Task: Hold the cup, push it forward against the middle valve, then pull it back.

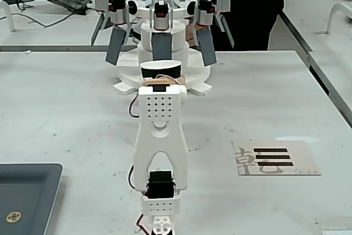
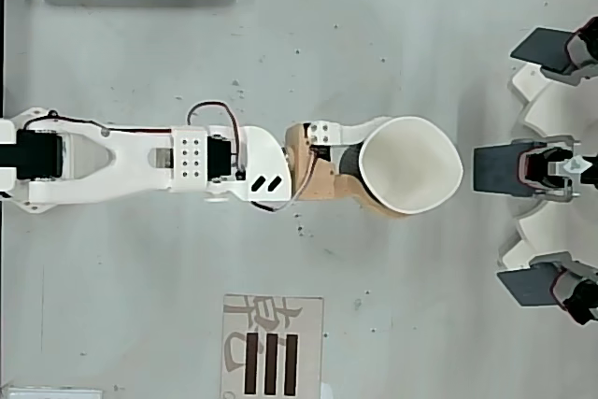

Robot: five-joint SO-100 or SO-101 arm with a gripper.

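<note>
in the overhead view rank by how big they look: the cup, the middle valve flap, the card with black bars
1. card with black bars
2. cup; nearer the camera, so possibly flattered
3. middle valve flap

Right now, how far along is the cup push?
Done: the tool is closed around the cup. In hand: the cup is lined up with the middle valve, but the overhead view shows a bare strip of table between them, so no contact yet. Left: close that gap, press the valve, then pull back.
</note>
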